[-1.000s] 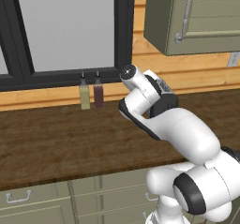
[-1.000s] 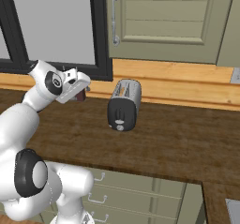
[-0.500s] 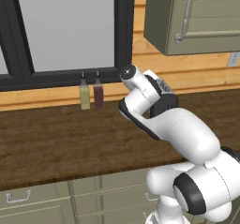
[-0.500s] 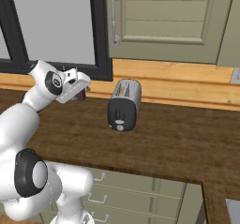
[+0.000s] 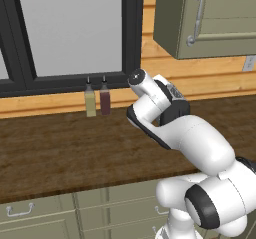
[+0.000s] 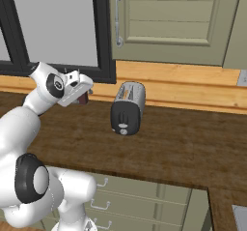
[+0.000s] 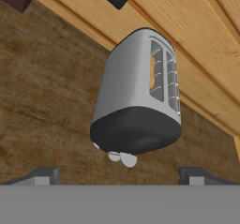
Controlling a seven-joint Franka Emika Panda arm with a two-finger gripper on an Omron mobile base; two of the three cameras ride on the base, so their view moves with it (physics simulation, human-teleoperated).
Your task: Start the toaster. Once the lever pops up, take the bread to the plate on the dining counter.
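Note:
The silver-grey toaster (image 6: pixel 128 108) stands on the wood-topped counter (image 6: pixel 183 148) by the back wall, its dark end panel facing the robot. In the hand view the toaster (image 7: pixel 136 101) lies just ahead, with pale round knobs low on the dark panel. A thin tan edge of the bread (image 7: pixel 152 73) shows inside one top slot. My gripper (image 6: pixel 86 91) hovers left of the toaster, a short gap away. Its fingertips (image 7: pixel 43 176) stand wide apart with nothing between them, so the gripper (image 7: pixel 118 177) is open. The plate and the dining counter are out of view.
Two small bottles, one olive (image 5: pixel 90 102) and one dark red (image 5: pixel 105 99), stand by the window sill left of the hand. A grey-green wall cabinet (image 6: pixel 173 22) hangs above the toaster. Drawers (image 6: pixel 125 201) run below the counter's front edge.

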